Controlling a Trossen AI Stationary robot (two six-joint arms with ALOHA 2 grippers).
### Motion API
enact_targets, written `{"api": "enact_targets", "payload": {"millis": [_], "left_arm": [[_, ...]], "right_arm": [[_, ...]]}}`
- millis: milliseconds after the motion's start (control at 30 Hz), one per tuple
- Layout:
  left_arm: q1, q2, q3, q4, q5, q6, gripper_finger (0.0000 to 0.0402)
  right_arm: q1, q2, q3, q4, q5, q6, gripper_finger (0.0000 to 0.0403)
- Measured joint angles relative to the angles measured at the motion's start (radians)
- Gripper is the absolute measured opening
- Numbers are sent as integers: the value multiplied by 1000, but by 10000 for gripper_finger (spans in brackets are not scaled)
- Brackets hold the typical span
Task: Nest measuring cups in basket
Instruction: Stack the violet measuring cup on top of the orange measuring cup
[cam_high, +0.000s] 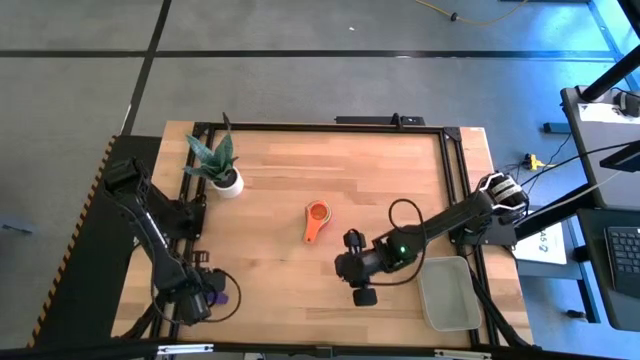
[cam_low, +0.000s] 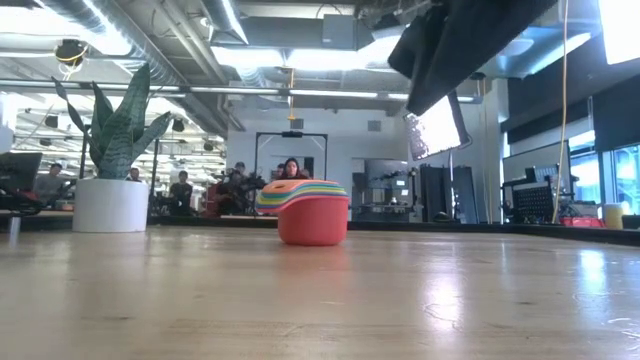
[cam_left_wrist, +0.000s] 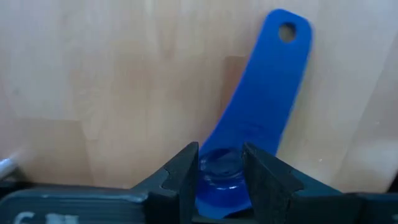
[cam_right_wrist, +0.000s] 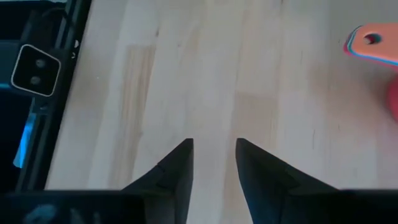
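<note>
Left gripper (cam_left_wrist: 219, 171) parted over the small blue measuring cup's bowl — not gripping it. Right gripper (cam_right_wrist: 213, 158) parted, empty — beside stacked cups (cam_high: 317, 216).

Both arms (cam_high: 160, 240) are matte black and chunky-jointed, with black cables looping beside them; the right arm (cam_high: 420, 235) shows a small green light near its wrist.

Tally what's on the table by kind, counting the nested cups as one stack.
stack of nested measuring cups: 1
separate blue measuring cup: 1
basket: 1
potted plant: 1
Total: 4
</note>
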Motion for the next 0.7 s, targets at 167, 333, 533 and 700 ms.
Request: {"api": "enact_targets", "payload": {"millis": [167,333,533,700], "left_arm": [[-6,-55,-24,-8,-21,3,117],[-14,-58,-46,-21,44,30,117],[-29,-59,-80,6,62,55,117],[-31,-59,-128,69,51,67,117]], "right_arm": [[28,0,0,-3,32,48,123],[36,0,0,-4,57,74,123],[36,0,0,-4,83,97,123],[34,0,0,-2,86,108,123]]}}
